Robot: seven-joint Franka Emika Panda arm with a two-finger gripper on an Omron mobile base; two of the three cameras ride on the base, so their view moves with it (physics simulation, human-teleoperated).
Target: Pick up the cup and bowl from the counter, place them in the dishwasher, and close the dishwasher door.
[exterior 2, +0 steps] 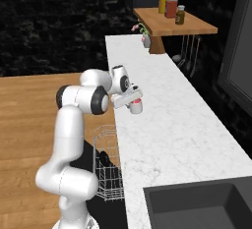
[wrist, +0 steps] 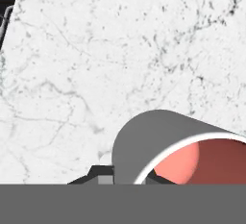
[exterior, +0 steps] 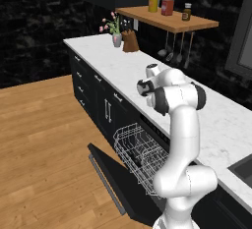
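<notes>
My gripper is shut on the cup, a small grey-white cylinder with a red inside, held tilted just above the counter near its front edge. In the hand view the cup lies close at the bottom between my fingertips, its red mouth turned to the right, with white marble behind it. The dishwasher door hangs open and flat, its grey bar handle at the outer edge. The white wire rack is pulled out over it. A dark rounded shape in the rack may be the bowl.
A flower vase and a brown knife block stand at the counter's far end under a wooden shelf with jars. Utensils hang below it. A dark sink is sunk into the near end. Wooden floor lies left.
</notes>
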